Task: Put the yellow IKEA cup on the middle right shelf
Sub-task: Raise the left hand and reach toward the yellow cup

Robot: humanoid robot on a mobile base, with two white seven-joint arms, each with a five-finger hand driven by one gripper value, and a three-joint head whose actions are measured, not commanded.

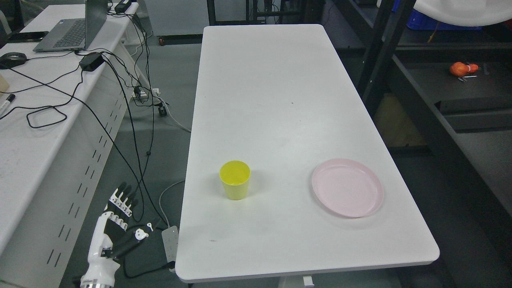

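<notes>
Yellow cup [235, 179] standing upright on white table [280, 100], toward near edge, left of middle (mouth open upward, inside looking empty). Pink plate [347, 187] lying to its right, well apart. Left hand [116, 224] hanging at lower left, off table, beside its near left corner, fingers spread loose, gripping nothing. Dark shelf unit [440, 100] standing along table's right side, orange object [463, 69] resting on one level. Laptop [74, 30] and cables sitting on desk at left.

Left hand [116, 228] low at the lower left, fingers [122, 196] loosely extended, holding nothing.
</notes>
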